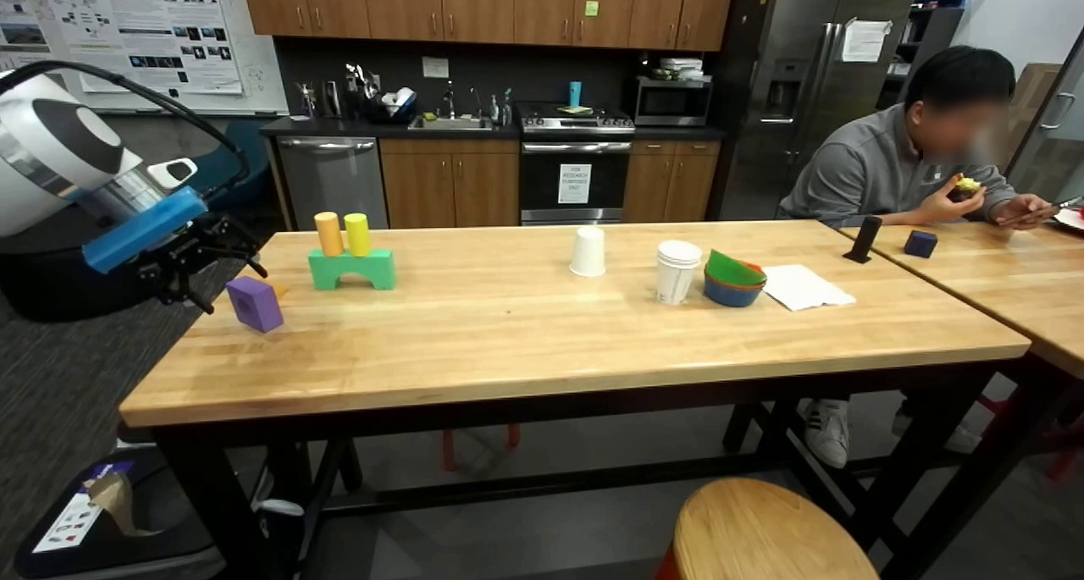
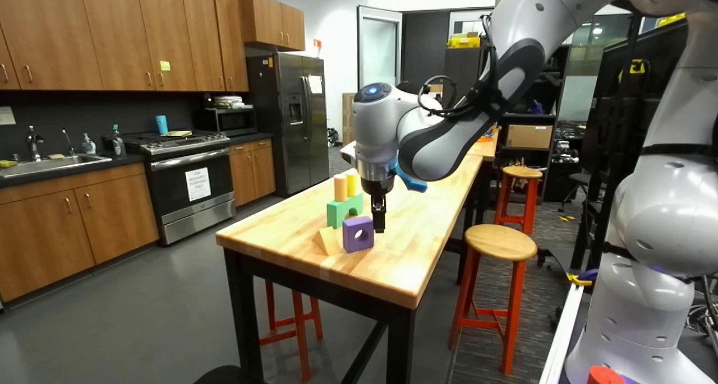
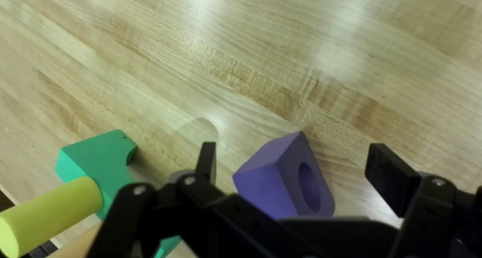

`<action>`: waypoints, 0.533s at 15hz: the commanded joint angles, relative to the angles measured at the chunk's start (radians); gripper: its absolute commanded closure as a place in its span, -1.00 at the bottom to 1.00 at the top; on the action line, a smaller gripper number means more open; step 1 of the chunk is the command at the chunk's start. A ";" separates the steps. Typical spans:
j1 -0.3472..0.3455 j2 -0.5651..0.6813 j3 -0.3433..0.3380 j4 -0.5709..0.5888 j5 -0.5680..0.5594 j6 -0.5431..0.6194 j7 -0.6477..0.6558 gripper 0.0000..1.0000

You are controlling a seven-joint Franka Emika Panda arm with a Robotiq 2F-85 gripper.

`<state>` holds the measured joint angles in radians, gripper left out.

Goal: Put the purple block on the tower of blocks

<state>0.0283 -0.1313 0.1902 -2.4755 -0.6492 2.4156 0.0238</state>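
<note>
The purple block [image 1: 255,304], square with a round hole, stands on edge on the table near its end; it also shows in an exterior view [image 2: 358,234]. The tower of blocks is a green arch [image 1: 352,262] bearing an orange-yellow cylinder [image 1: 329,234] and a yellow cylinder [image 1: 357,234], both upright. Close by the purple block, my gripper [image 3: 293,156] is open. In the wrist view the block appears between its fingers, apart from both, its lower part hidden by the gripper. The green arch [image 3: 99,156] lies left of the gripper there, partly covered.
A yellow-orange wedge [image 2: 328,240] sits right beside the purple block. Farther along the table are an upturned white cup [image 1: 588,251], stacked white cups [image 1: 677,273], coloured bowls [image 1: 734,284] and a paper napkin [image 1: 804,287]. A person [image 1: 898,165] sits at the far end.
</note>
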 commanded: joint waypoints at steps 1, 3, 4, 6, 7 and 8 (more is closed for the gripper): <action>0.032 0.017 -0.015 0.018 -0.038 0.022 -0.017 -1.00; 0.041 0.023 -0.013 0.023 -0.050 0.028 0.002 -1.00; 0.045 0.024 -0.013 0.025 -0.041 0.026 0.005 -1.00; 0.048 0.021 -0.008 0.035 -0.018 -0.009 0.090 -1.00; 0.050 0.021 -0.009 0.042 0.008 -0.025 0.115 -1.00; 0.051 0.020 -0.010 0.044 0.026 -0.028 0.131 -1.00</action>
<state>0.0631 -0.1195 0.1902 -2.4577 -0.6576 2.4232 0.0948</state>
